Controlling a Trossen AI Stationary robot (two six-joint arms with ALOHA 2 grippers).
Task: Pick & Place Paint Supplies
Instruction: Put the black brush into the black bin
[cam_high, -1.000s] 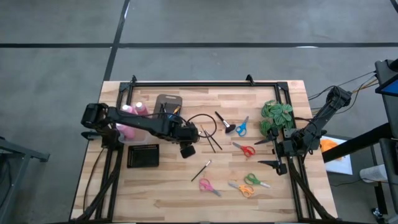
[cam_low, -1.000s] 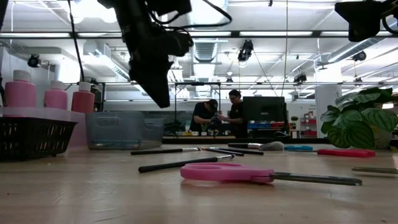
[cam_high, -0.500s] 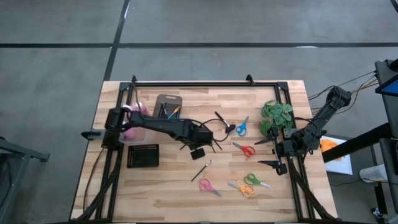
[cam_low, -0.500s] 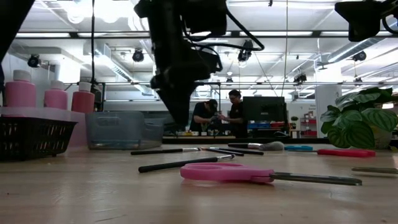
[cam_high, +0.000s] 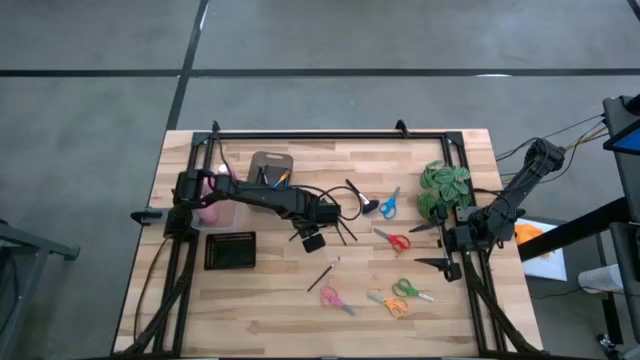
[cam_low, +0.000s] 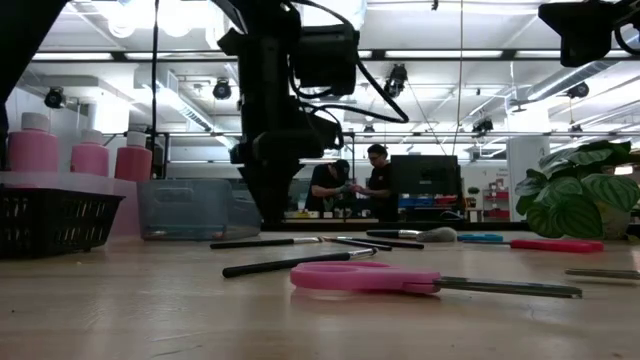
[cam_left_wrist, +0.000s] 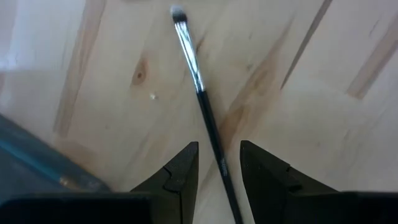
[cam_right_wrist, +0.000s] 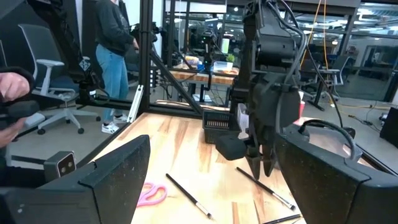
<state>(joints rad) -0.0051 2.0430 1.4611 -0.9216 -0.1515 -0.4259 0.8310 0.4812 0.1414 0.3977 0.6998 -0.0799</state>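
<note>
Your left gripper (cam_left_wrist: 216, 163), part-released, is straddling a black paintbrush (cam_left_wrist: 200, 96) lying on the worktop (cam_left_wrist: 298, 93) beside the grey bin (cam_high: 268, 170); closing off-centre is risking rolling it away.

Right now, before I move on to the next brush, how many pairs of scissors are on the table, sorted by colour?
blue scissors: 1
red scissors: 1
pink scissors: 1
green scissors: 1
orange scissors: 1
Total: 5
</note>
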